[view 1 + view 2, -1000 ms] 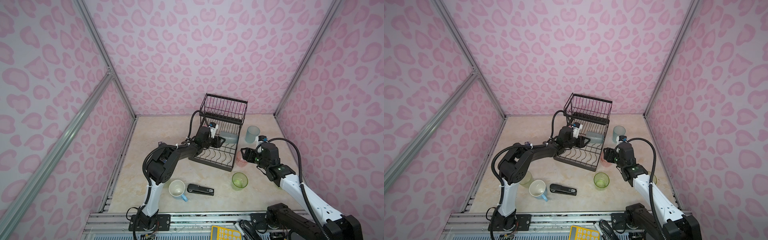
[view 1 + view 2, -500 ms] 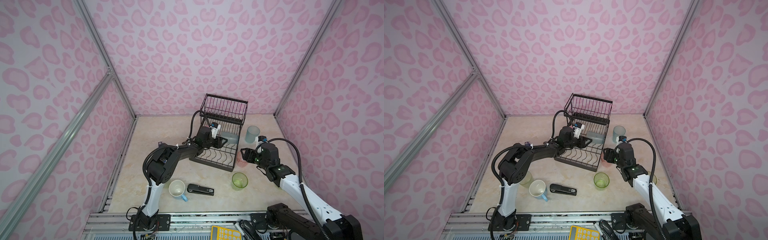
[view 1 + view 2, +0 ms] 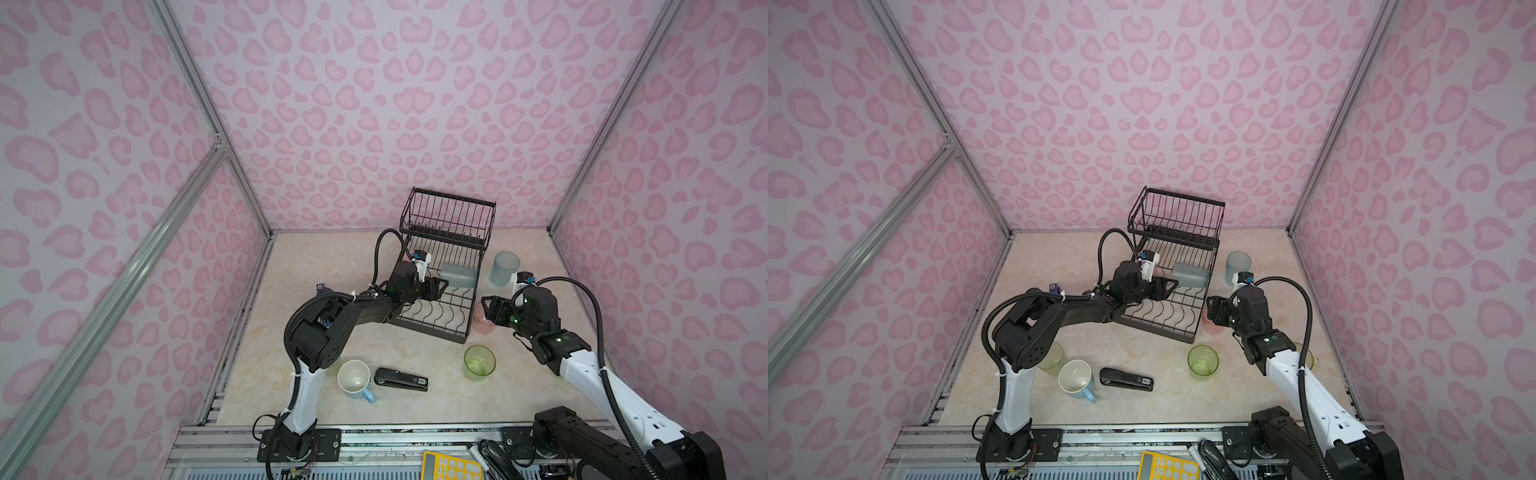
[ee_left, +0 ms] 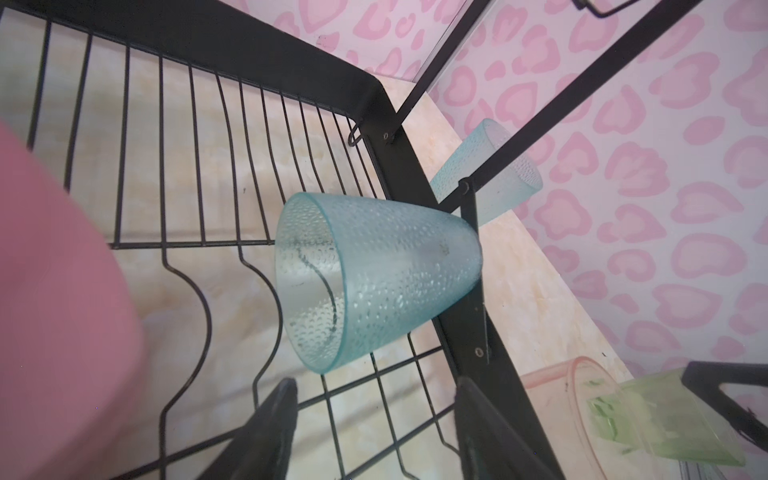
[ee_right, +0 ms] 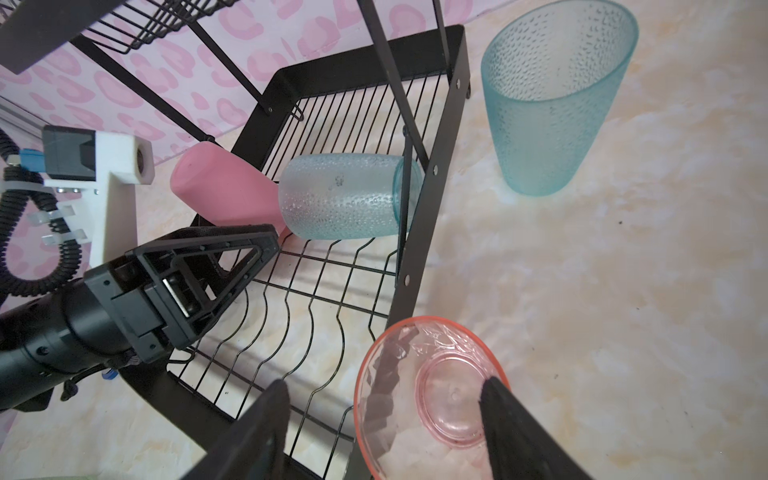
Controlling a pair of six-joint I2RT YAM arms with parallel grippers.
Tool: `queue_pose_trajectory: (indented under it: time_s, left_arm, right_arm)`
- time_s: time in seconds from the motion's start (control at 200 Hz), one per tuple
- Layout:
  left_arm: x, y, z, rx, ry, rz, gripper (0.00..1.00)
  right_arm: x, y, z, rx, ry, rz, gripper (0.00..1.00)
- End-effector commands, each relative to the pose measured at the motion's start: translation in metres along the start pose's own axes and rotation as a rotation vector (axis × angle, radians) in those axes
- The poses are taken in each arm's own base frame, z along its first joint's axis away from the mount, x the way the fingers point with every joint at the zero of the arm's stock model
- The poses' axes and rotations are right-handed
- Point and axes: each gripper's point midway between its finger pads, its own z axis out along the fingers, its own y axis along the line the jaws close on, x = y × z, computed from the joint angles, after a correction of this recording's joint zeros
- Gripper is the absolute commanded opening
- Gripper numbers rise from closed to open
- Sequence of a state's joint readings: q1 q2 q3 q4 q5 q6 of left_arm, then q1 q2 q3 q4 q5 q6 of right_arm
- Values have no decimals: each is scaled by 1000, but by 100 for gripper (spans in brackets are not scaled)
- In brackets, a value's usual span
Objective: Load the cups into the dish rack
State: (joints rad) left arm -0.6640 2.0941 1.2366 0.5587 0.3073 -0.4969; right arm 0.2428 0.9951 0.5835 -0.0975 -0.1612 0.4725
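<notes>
While cup [image 5: 336, 197] lies in rack [image 5: 420, 224] | left end effector [image 4: 376, 386] spread | right end effector [image 5: 384, 384] spread

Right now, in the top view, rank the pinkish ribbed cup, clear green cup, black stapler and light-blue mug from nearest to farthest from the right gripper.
1. pinkish ribbed cup: right at the right gripper, on the right side.
2. clear green cup: just in front of it, on the right.
3. black stapler: front middle.
4. light-blue mug: front left, past the stapler.
</notes>
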Motion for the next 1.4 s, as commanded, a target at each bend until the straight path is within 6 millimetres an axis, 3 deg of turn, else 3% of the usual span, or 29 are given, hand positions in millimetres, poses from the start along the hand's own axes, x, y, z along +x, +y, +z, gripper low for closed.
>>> queue_pose_trajectory:
  time_s: [0.0,0.535,0.915,0.935,1.04,1.395]
  left_arm:
    - [-17,-7,6,36,-60,11,64]
    - [-9,-7,26,89,-39,-6,68]
    - [-9,-24,26,180,-43,1,54]
    - [-21,-29,27,194,-64,9,54]
    - [-23,-35,26,214,-68,15,50]
    - [-19,-44,21,259,-52,23,40]
  right_arm:
    - [-2,1,-1,-6,-14,-18,72]
    - [-2,5,-2,-34,-30,-11,72]
    - [-3,6,-4,-48,-44,-13,72]
    - [-3,6,-4,-49,-42,-11,72]
    - [-4,7,-4,-50,-46,-13,72]
    - [-2,6,-4,-49,-46,-13,72]
